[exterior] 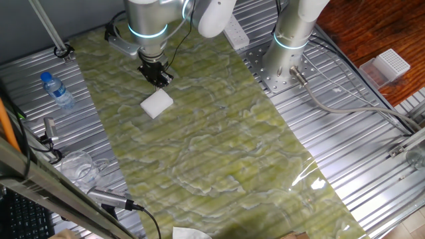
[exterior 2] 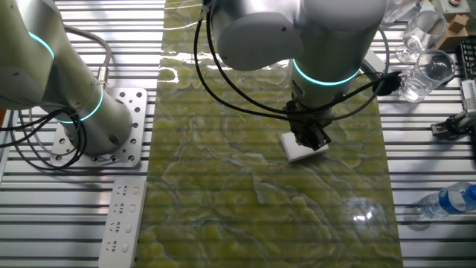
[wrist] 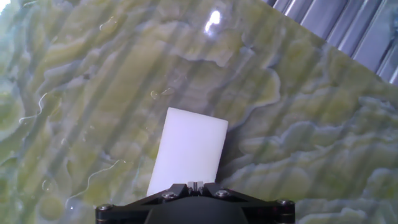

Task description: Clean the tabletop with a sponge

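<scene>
The white sponge (exterior: 157, 104) lies flat on the green-yellow marbled tabletop (exterior: 219, 146), towards its far left part. It also shows in the other fixed view (exterior 2: 300, 148) and in the hand view (wrist: 189, 149). My gripper (exterior: 157, 78) hangs just above the sponge's edge nearest the arm, also seen in the other fixed view (exterior 2: 312, 138). In the hand view the two fingertips (wrist: 196, 185) are pressed together with nothing between them, and the sponge runs under them. I cannot tell whether they touch the sponge.
A water bottle (exterior: 58, 91) stands on the ribbed metal left of the sheet. A second arm's base (exterior: 289, 46), a power strip (exterior: 236, 32) and a white perforated box (exterior: 392, 64) are to the right. Clear glasses (exterior 2: 425, 53) stand beside the sheet.
</scene>
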Controlling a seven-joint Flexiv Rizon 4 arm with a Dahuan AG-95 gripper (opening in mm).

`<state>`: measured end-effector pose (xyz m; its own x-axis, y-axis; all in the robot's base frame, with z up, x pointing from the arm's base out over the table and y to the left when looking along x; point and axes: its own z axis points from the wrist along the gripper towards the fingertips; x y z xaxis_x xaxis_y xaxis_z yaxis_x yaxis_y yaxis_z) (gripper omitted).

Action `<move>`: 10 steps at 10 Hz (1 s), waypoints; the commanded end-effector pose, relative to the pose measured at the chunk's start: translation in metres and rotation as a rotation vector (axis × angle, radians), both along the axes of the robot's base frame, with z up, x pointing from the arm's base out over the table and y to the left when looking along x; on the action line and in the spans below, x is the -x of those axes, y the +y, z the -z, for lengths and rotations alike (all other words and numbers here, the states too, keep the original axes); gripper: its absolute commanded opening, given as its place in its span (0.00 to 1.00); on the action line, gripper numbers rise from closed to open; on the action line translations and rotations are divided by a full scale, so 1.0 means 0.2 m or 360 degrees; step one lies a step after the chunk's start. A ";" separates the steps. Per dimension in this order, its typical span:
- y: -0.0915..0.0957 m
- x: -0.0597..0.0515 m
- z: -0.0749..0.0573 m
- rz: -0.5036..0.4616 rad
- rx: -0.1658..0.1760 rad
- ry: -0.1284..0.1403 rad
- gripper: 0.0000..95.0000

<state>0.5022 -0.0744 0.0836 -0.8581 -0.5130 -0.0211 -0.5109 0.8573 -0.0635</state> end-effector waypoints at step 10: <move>-0.01 0.00 -0.01 0.0048 -0.0023 -0.0011 0.00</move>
<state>0.5008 -0.0757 0.0865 -0.8727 -0.4870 -0.0348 -0.4849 0.8729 -0.0547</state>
